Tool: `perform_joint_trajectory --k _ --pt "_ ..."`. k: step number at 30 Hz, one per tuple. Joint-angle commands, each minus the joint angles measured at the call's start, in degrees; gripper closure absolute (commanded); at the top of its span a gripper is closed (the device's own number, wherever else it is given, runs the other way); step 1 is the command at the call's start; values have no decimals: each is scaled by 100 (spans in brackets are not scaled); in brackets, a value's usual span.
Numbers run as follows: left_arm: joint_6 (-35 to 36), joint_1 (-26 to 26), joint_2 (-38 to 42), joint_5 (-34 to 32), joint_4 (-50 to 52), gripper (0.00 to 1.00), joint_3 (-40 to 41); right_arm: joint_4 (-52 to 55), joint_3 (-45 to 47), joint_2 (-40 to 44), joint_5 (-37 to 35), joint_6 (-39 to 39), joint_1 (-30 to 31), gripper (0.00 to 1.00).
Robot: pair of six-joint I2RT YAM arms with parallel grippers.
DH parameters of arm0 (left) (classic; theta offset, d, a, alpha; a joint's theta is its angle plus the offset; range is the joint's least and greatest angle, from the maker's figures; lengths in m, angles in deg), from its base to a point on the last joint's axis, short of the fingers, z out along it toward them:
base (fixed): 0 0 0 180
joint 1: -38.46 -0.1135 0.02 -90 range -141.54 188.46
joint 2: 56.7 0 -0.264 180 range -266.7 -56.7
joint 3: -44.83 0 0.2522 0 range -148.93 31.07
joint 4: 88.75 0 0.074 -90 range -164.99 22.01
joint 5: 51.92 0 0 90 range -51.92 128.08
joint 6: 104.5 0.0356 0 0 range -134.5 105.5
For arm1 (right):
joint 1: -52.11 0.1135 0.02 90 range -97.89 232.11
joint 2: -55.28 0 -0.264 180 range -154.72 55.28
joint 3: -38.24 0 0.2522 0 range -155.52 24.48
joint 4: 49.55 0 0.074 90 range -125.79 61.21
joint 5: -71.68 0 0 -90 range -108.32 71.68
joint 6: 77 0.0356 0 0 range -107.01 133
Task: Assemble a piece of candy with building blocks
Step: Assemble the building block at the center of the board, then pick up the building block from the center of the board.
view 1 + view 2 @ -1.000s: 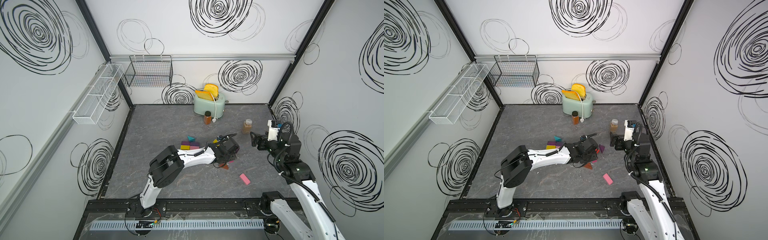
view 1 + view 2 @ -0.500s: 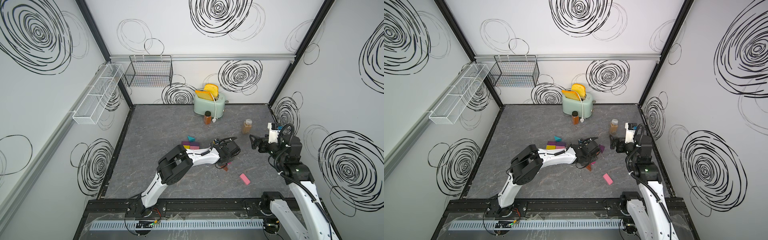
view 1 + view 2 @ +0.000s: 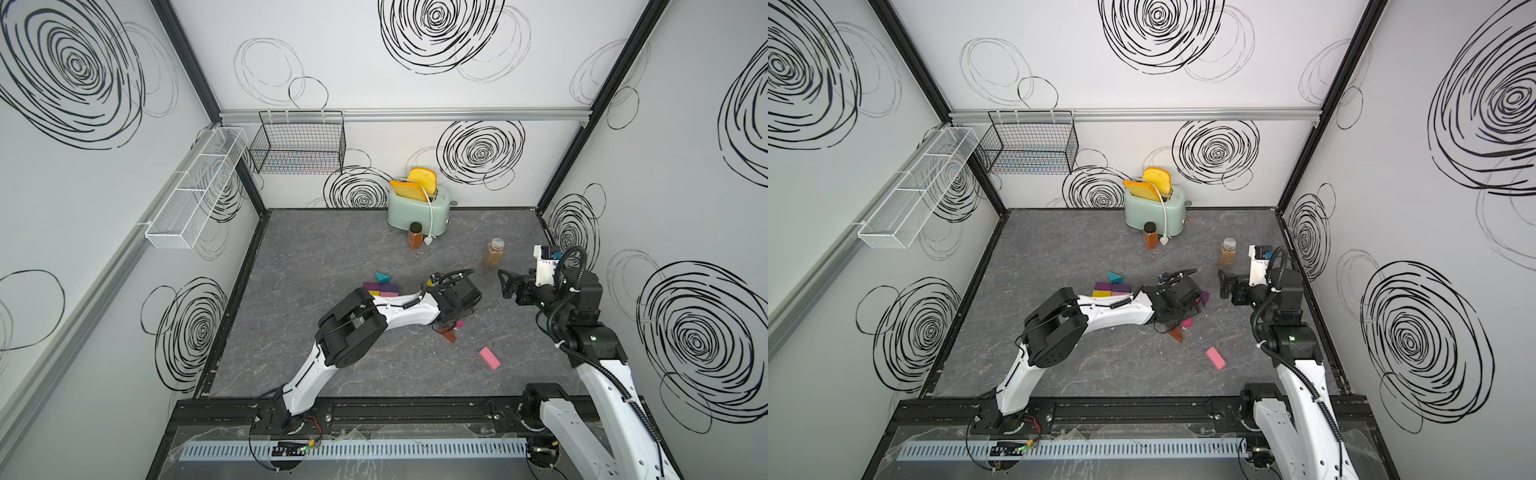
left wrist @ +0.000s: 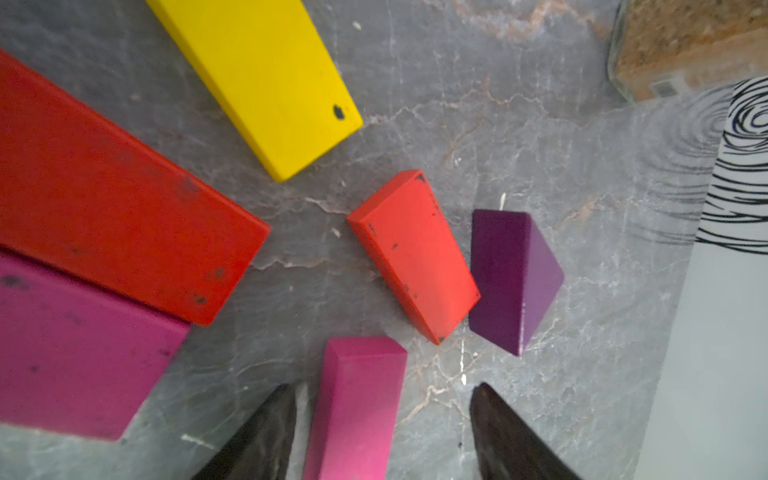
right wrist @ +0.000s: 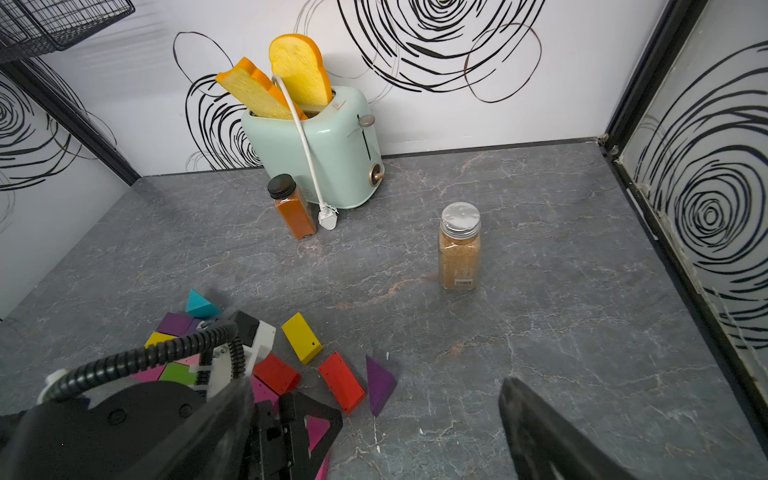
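My left gripper points down at the table, open, its jaws either side of a magenta block that lies on the surface with a gap on each side. Beyond it lie a small red brick, a purple wedge, a yellow brick, a large red brick and a large magenta brick. In a top view the left gripper hangs over a brown wedge. A pink brick lies alone nearer the front. My right gripper hovers open and empty to the right.
A teal wedge and a cluster of purple, yellow and pink blocks lie left of the left wrist. A mint toaster stands at the back wall with an orange spice jar before it. A tan spice jar stands near the right gripper.
My left arm's elbow has swung rightward while its wrist stayed over the blocks, and its jaws have parted from the magenta block. The right gripper has lowered a little.
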Motion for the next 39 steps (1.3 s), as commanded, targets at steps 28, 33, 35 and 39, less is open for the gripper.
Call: perform_joint_trajectory --k 28,33,35,39 --pt "2439 -697 5172 3001 -2902 1 5066 2248 899 -727 -1618 3545 2952 2" --pt "2384 -813 5321 3128 -3084 1 5208 2123 1311 -934 -1221 3572 2954 2" --pt "2355 -840 5381 3131 -3165 1 5253 2052 1405 -1011 -1112 3625 2962 2" --pt "2256 -888 5422 3171 -3332 2 5338 1930 1469 -1274 -879 3573 2980 2"
